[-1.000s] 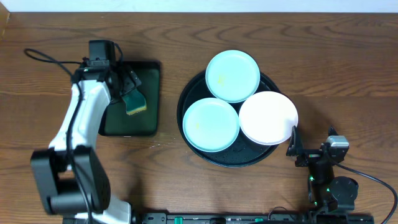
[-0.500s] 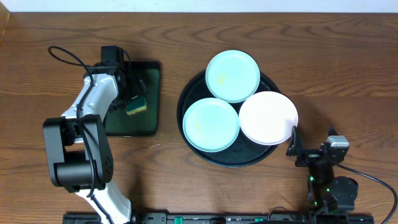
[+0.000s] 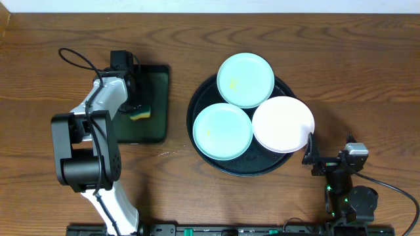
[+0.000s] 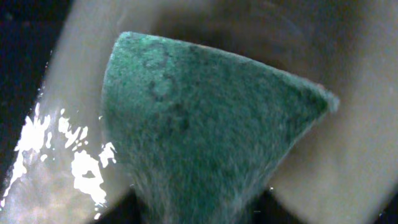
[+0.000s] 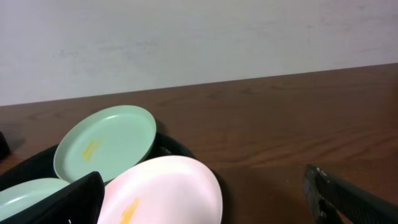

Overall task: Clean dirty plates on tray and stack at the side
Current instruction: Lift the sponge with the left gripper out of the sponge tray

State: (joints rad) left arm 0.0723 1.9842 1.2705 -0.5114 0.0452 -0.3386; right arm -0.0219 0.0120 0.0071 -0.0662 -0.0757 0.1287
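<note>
Left gripper (image 3: 134, 105) was clamped on the sponge (image 4: 199, 124) over the small tray (image 3: 154, 128); right gripper (image 5: 202, 186) stood open beside the tray (image 3: 191, 115) holding 3 stained plates (image 3: 222, 131). A shallow pinch risked dropping the sponge; scrubbing could tip the overhanging white plate (image 3: 283, 124).

Round black tray (image 3: 244, 172), raised rim. On it, flat and clustered: far mint plate (image 3: 245, 80), near mint plate (image 3: 222, 131), white plate (image 3: 283, 124) overhanging the rim. Each plate has a yellow smear.

The left tool (image 3: 136, 109) has closed onto the sponge (image 3: 139, 116).
</note>
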